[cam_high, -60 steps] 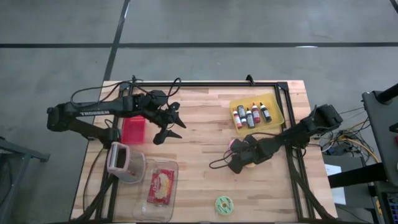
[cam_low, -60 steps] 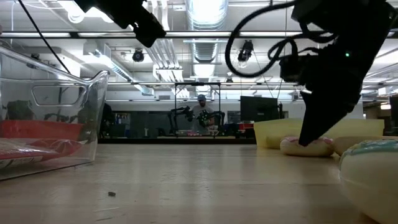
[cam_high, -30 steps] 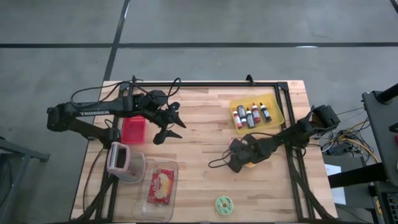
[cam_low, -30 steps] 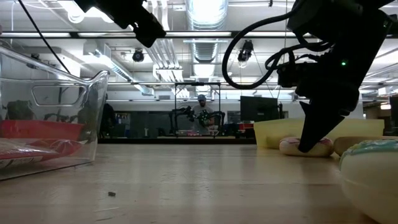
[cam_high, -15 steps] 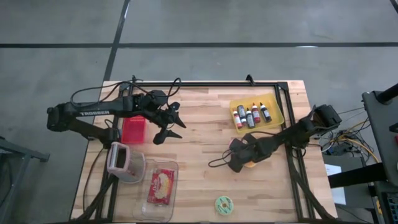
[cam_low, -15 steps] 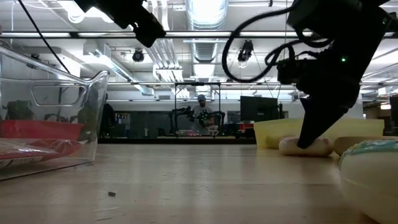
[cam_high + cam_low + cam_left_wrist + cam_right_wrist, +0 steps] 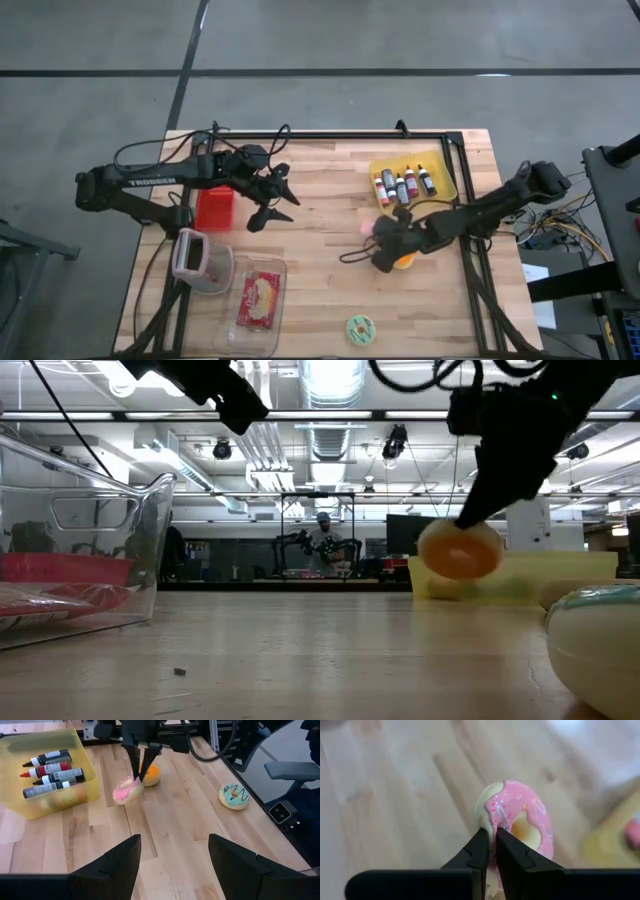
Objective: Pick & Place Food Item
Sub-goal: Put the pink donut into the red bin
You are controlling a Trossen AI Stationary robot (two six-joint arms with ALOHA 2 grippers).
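A pink-iced donut (image 7: 366, 228) hangs from my right gripper (image 7: 376, 236), which is shut on it above the table's middle right. The left wrist view shows the donut (image 7: 126, 791) tilted under the dark fingers (image 7: 136, 770). In the low view it is a tan round shape (image 7: 460, 550) clear of the table. An orange donut (image 7: 403, 262) lies on the table beside it. My left gripper (image 7: 268, 205) is open and empty, well above the table's far left. My right gripper pinches the ring of the pink donut (image 7: 490, 817) between its two nearly closed fingers, beside the hole (image 7: 525, 831). The fingers come slanting down from the table's right side. The donut hangs tilted below the fingertips, lifted clear of the table.
A yellow tray (image 7: 440, 165) of small bottles stands at the far right. A green-iced donut (image 7: 359, 327) lies near the front edge. At the left stand a clear bin (image 7: 250, 340) with a red packet, a red box (image 7: 213, 210) and a pink-grey container (image 7: 190, 255).
My right gripper has gone up and a little toward the table's far edge with the pink donut. The donut lay on the table half a second ago and now hangs tilted, clear of it. The orange donut has stayed on the table.
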